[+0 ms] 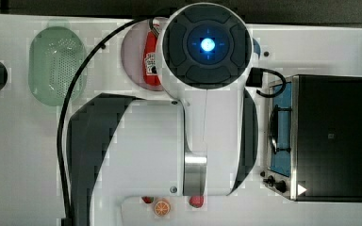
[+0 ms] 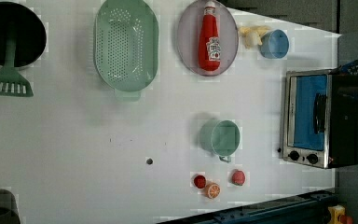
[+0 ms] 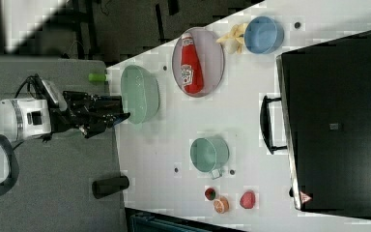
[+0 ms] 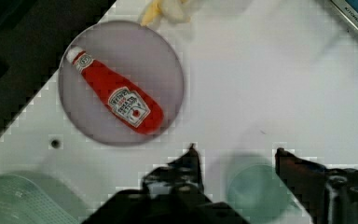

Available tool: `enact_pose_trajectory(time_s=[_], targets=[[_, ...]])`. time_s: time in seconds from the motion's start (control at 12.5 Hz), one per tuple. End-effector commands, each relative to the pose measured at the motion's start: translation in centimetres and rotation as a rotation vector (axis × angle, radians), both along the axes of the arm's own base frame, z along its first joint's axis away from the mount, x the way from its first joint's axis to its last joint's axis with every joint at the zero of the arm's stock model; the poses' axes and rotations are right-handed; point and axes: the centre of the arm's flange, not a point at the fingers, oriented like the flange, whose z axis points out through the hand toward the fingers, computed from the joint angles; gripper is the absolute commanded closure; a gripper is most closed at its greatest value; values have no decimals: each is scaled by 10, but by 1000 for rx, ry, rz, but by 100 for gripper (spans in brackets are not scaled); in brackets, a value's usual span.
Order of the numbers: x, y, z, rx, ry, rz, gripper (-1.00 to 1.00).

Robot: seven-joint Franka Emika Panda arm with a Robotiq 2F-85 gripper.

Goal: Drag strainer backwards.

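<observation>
Lying on the white table (image 2: 74,154), the strainer (image 2: 126,44) is sitting empty toward the left view's upper left, its basin of small holes facing up and nothing touching it. The fingers (image 4: 235,156) are standing spread wide apart and holding nothing, as the wrist view is showing, with bare table and the green cup (image 4: 257,193) appearing between them. In that same view the strainer is peeking in at a corner (image 4: 14,200), well apart from the fingers and off to one side of them. In the right view the gripper (image 3: 118,113) is hanging above the table's edge, its tips overlapping the strainer's rim (image 3: 140,94) from that angle, though whether they are close to it cannot be told. Just beside the strainer, to the left view's right, a ketchup bottle (image 2: 209,37) is lying on a grey plate (image 2: 186,32). To the left view's left of the strainer, a green spatula (image 2: 7,79) is resting against a black pan (image 2: 28,28). The green cup is standing nearer the middle of the table in the left view (image 2: 221,137), well apart from the strainer.
</observation>
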Motion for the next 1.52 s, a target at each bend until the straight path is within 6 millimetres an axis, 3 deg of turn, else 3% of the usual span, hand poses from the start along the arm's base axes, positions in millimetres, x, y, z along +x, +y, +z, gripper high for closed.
enact_pose_trajectory(time_s=[0.08, 0.24, 0.56, 1.12, 1.52], targets=[[-104, -19, 78, -3, 13, -89, -58], [-97, -5, 74, -6, 4, -62, -99], [-62, 72, 39, -19, -26, -13, -100], [-14, 233, -73, 77, -48, -182, -100], [7, 314, -157, 176, 45, -425, -100]])
